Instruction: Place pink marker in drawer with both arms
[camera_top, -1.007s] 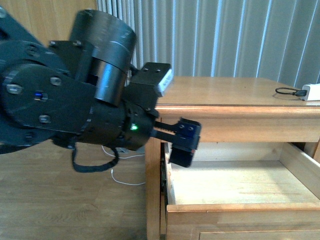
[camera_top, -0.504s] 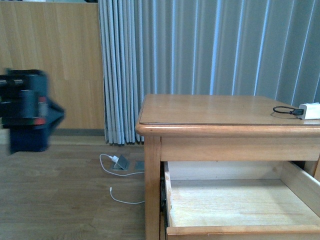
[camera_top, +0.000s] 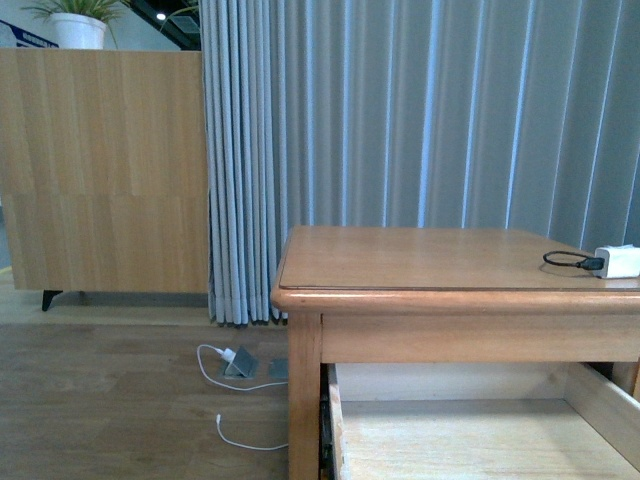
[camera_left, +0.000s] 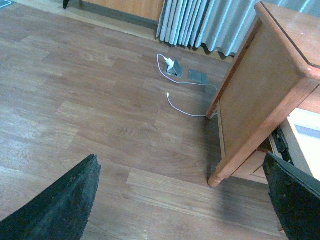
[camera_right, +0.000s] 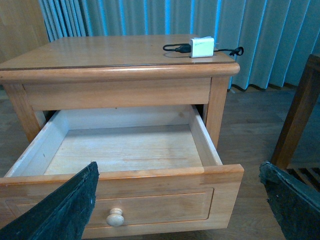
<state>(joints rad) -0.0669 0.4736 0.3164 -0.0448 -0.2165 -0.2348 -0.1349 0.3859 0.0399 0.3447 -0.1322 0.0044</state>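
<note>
Drawer (camera_right: 150, 197) pulled open below the nightstand (camera_right: 120, 90) top, knob facing me; pink marker I cannot place. My right gripper (camera_right: 178, 167) is spread wide before it, my left gripper (camera_left: 180, 160) equally apart over plank floor (camera_left: 100, 100). White charger (camera_right: 201, 47) on top, grey curtain (camera_top: 420, 120) behind. Left arm, blurred at front-view edge half a second ago, now gone.

The drawer (camera_right: 125, 147) sticks out open under the nightstand top (camera_top: 420, 255). A charger (camera_top: 618, 261) sits on top at the right. A cable (camera_top: 225, 365) lies on the floor (camera_top: 120, 400), left.
</note>
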